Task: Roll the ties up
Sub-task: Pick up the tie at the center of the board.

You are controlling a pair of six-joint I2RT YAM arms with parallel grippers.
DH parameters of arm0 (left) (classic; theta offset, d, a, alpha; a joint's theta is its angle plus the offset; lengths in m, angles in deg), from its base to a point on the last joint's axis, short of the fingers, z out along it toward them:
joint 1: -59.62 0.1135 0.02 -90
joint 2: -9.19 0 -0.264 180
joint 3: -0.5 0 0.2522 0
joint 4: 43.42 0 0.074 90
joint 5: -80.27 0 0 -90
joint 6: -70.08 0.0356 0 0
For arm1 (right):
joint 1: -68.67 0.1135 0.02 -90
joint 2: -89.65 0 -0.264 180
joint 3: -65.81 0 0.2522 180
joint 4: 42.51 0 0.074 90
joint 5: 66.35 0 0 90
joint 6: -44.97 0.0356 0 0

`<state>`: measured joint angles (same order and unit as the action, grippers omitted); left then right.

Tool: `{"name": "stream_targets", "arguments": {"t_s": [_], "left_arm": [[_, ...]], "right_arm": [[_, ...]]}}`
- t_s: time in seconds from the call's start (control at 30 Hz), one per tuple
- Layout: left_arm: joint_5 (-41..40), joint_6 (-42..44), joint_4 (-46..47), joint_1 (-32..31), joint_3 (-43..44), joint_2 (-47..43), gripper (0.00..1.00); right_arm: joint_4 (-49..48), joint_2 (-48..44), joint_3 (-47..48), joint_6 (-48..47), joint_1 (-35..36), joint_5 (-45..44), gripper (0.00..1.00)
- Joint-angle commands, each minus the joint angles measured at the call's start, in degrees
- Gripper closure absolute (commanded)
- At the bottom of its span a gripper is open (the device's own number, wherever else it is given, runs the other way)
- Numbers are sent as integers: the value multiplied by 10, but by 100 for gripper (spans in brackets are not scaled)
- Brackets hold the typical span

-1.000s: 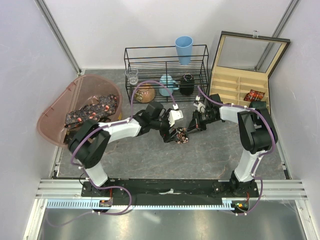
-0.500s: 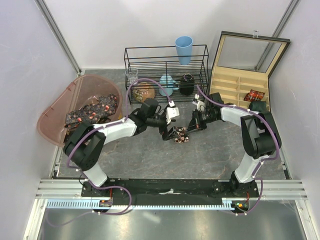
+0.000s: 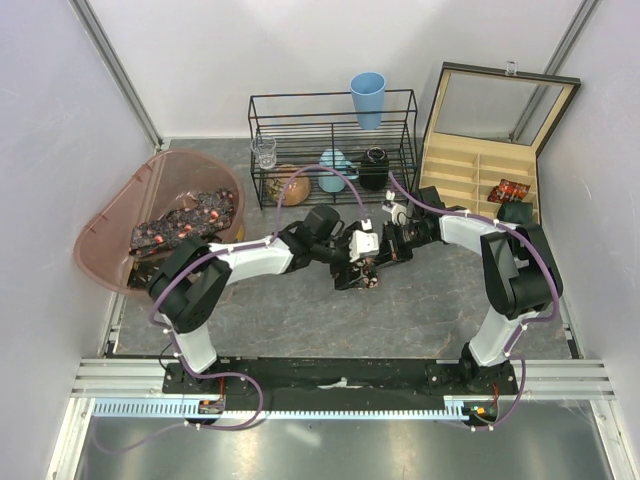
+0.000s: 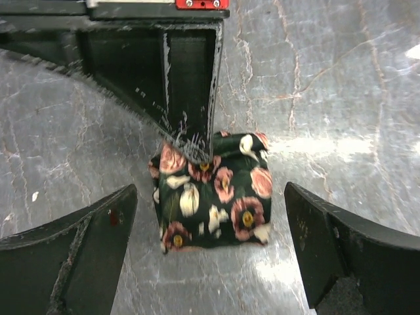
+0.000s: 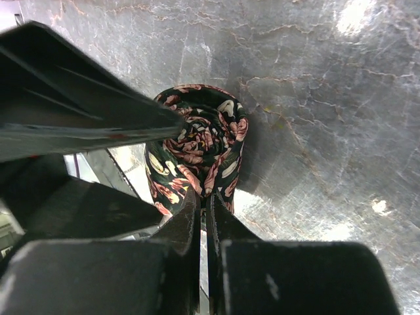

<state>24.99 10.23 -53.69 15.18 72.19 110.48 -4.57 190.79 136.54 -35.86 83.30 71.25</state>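
The rolled tie (image 4: pixel 213 197) sits on the grey marbled table (image 3: pixel 430 300), mid-table between the two arms, a compact coil of dark fabric with red and pink flowers. It stands on its edge, so the right wrist view shows its spiral face.

The right gripper (image 5: pixel 202 197) is clenched. Its fingers are drawn to a thin slit and their tips press on the rim of the coil. We cannot tell whether a layer of cloth is caught between them. We judge that it is there to pin the outer wrap so the roll does not spring loose.

The left gripper (image 4: pixel 210 189) is released, its fingers spread wide with one on each side of the coil and touching neither side. This placement looks to us like a set-up to close across the roll and take it over from the other arm.

Further out, the loose ties (image 3: pixel 185 220) lie heaped in the pink tub (image 3: pixel 105 250) at the left edge. Another coiled tie (image 3: pixel 510 190) rests in a compartment of the open wooden box (image 3: pixel 455 165) at the right. That suggests to us where this roll is bound, and that several ties are left to do.
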Motion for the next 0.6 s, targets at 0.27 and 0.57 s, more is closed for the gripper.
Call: {"name": "stream_targets", "arguments": {"t_s": [0.27,0.57], "left_arm": [[-103,54,-57,-31,46,57,1],[-85,46,-49,-35,43,50,53]], "right_arm": [[-4,-33,14,5,7,27,100],[-5,-27,19,31,7,22,100]]}}
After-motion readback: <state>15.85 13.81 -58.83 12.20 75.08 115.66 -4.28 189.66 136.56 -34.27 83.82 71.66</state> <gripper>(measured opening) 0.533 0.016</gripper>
